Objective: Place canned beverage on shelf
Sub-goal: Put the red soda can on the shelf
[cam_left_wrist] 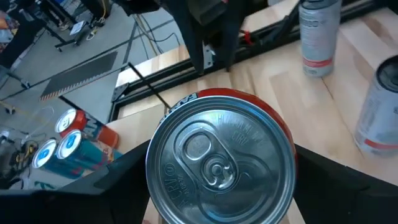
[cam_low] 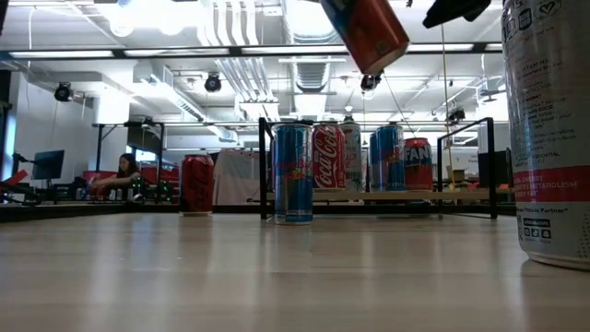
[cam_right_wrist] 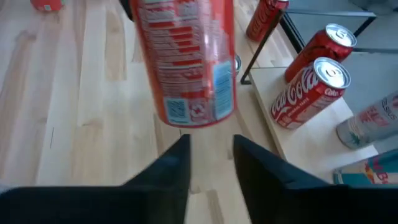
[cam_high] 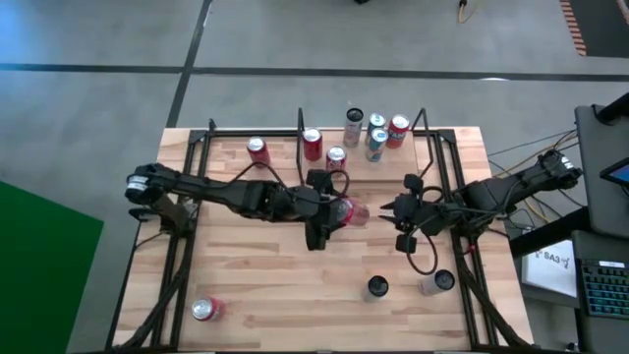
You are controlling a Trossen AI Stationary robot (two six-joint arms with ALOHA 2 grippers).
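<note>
Above the middle of the surface (cam_high: pixel 295 305), the left gripper (cam_high: pixel 336 214) holds a red can (cam_high: pixel 354 213) in the air, its fingers clamped on the can's sides. The right gripper (cam_high: pixel 393 210) sits just beside the can's free end, fingers narrowly parted and holding nothing. The shelf (cam_high: pixel 432 162) at the far edge carries several upright cans (cam_high: pixel 375 133).

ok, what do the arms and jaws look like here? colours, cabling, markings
Both arms are dark, near-black jointed links. The left arm ends at a silvery-grey base joint by the table's edge. The right arm has a black cable looping below its wrist. The left gripper and right gripper have flat matte-black jaws; the right's taper to squared tips. No markings visible.
</note>
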